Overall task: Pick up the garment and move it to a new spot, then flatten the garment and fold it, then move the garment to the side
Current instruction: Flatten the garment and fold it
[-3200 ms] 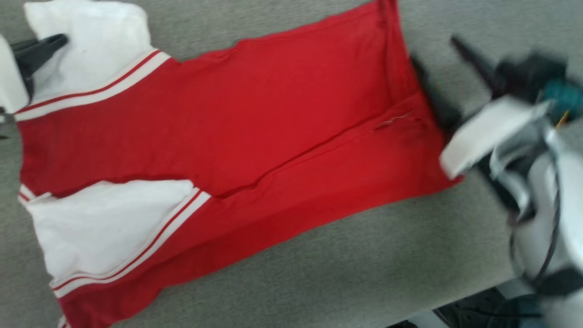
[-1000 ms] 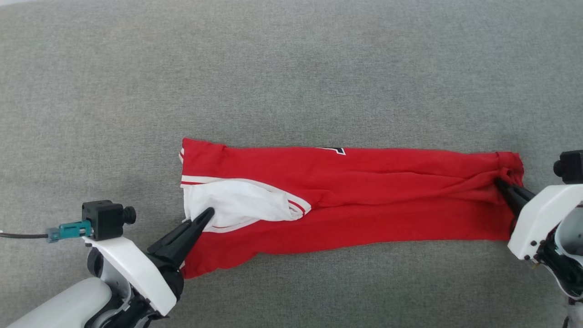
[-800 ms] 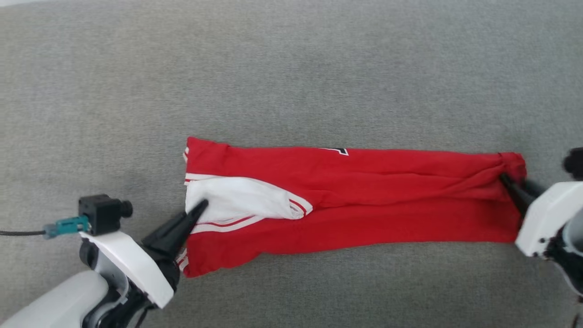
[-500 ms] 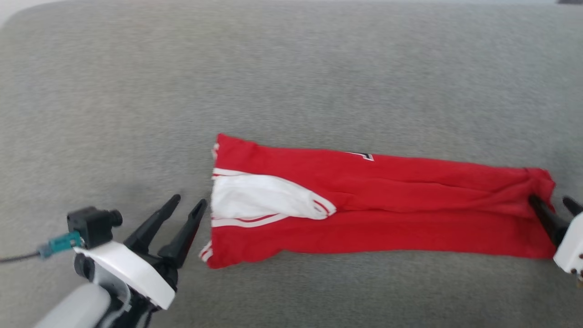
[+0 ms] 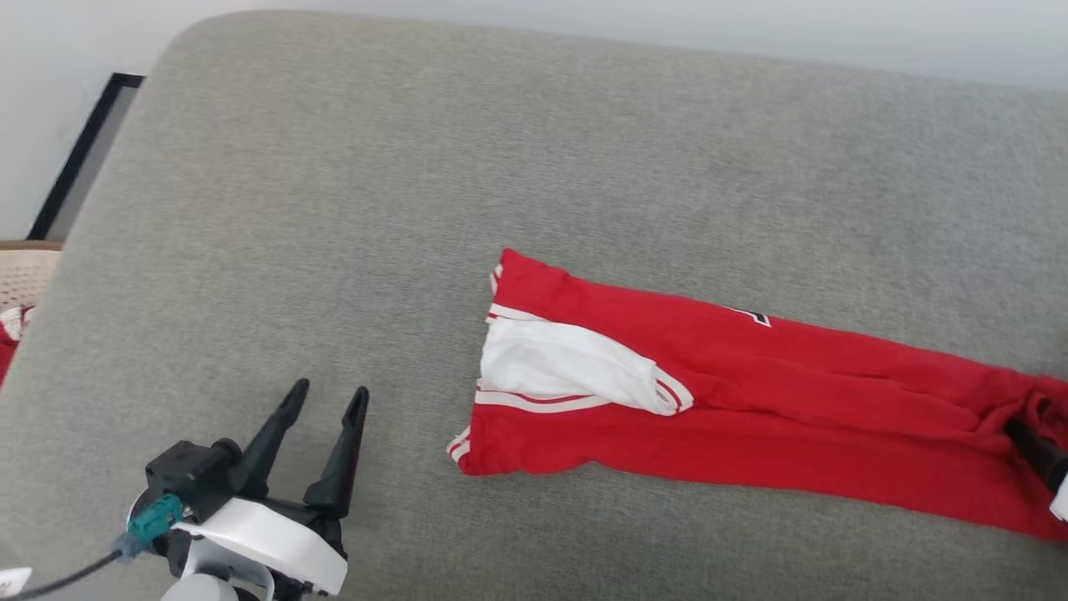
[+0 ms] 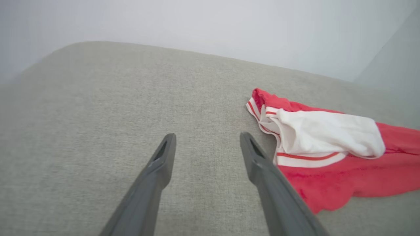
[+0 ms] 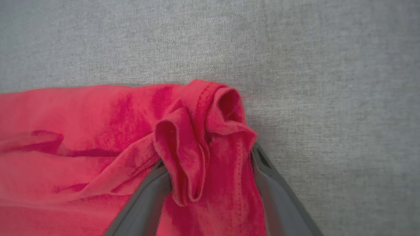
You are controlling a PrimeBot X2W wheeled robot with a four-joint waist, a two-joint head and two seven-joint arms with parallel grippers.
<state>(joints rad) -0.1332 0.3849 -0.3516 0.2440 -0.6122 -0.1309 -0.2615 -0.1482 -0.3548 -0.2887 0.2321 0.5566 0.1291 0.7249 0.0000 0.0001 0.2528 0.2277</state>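
Head view: a grey fabric-covered worktop (image 5: 534, 150) carries the red jersey (image 5: 751, 417), folded into a long narrow band that runs from the middle off to the right edge. The left claw (image 5: 329, 389) hovers over bare worktop near the jersey's sleeve end, its fingers spread and holding nothing. In the right wrist view the right claw (image 7: 208, 157) has its fingers apart, with the bunched hem (image 7: 197, 131) loose between them. A white sleeve (image 5: 567, 367) with striped trim lies on top.

bright, even, diffuse light with faint shadows and mild blur.
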